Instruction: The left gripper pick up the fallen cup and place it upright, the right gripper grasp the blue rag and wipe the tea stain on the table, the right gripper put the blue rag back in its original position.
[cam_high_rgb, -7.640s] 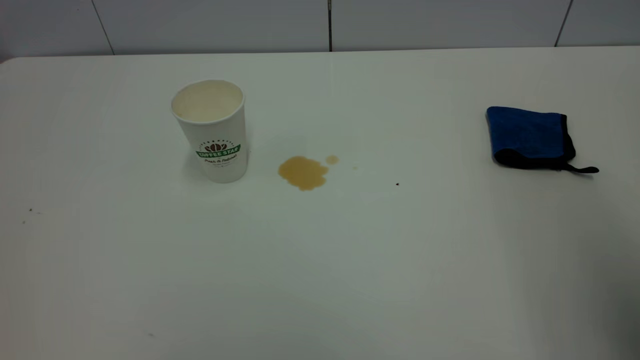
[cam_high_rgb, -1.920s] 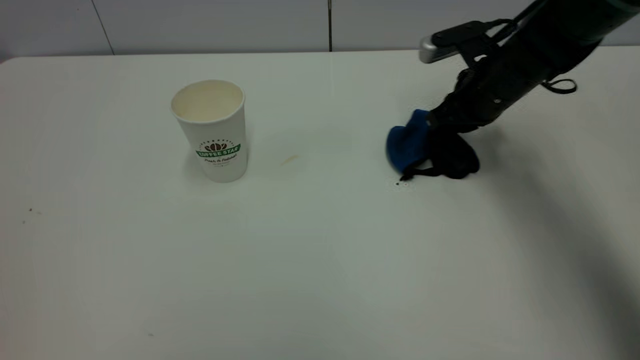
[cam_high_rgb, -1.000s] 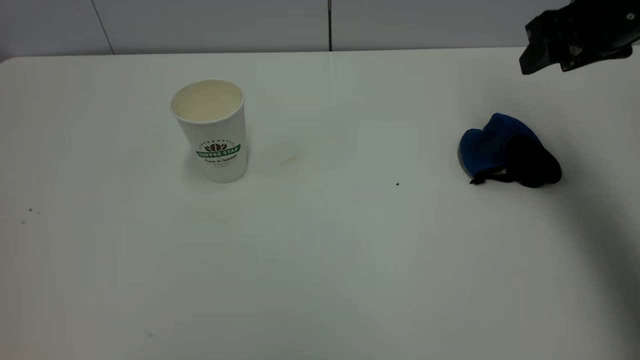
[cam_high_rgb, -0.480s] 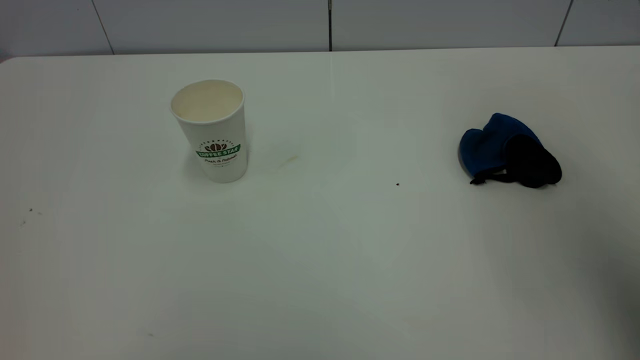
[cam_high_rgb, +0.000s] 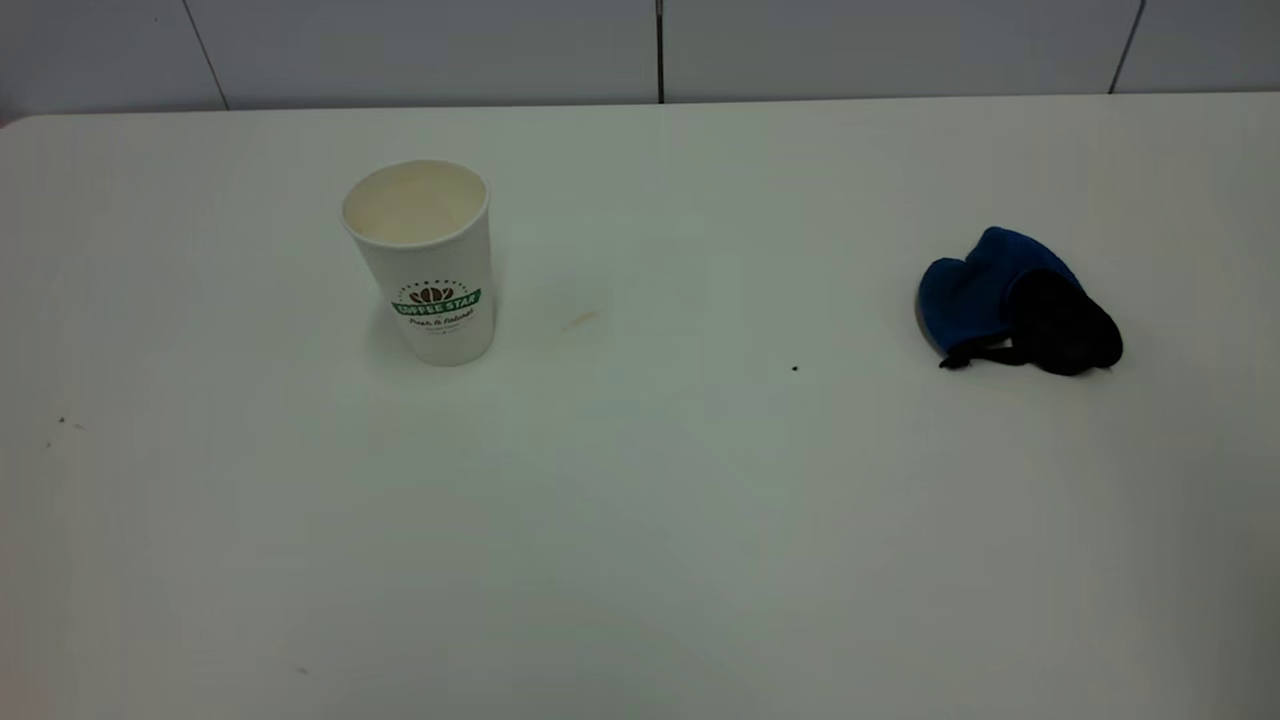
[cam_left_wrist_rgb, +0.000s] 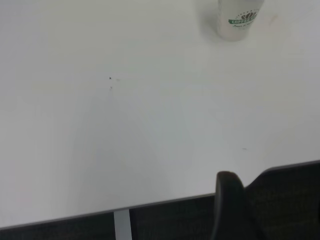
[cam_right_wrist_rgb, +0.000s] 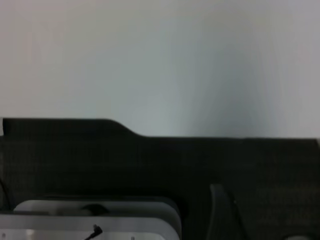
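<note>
The cup (cam_high_rgb: 428, 268) stands upright on the table (cam_high_rgb: 640, 500), left of centre, and its mouth shows a cream inside. It also shows far off in the left wrist view (cam_left_wrist_rgb: 239, 19). The blue rag (cam_high_rgb: 985, 290) lies crumpled at the right with its black underside and loop tail turned up. The tea stain puddle does not show; only a faint yellowish smear (cam_high_rgb: 578, 320) lies right of the cup. Neither arm is in the exterior view. The left gripper (cam_left_wrist_rgb: 234, 210) is a dark shape beyond the table's edge. The right gripper (cam_right_wrist_rgb: 222, 212) is also off the table.
A tiny dark speck (cam_high_rgb: 795, 368) lies between the smear and the rag, and more specks (cam_high_rgb: 60, 421) lie at the far left. A grey tiled wall (cam_high_rgb: 420, 50) runs behind the table. The table's edge (cam_left_wrist_rgb: 165, 202) shows in the left wrist view.
The right arm, at the top right earlier, has left the exterior view. The rag stays where it was dropped. The cup has not moved.
</note>
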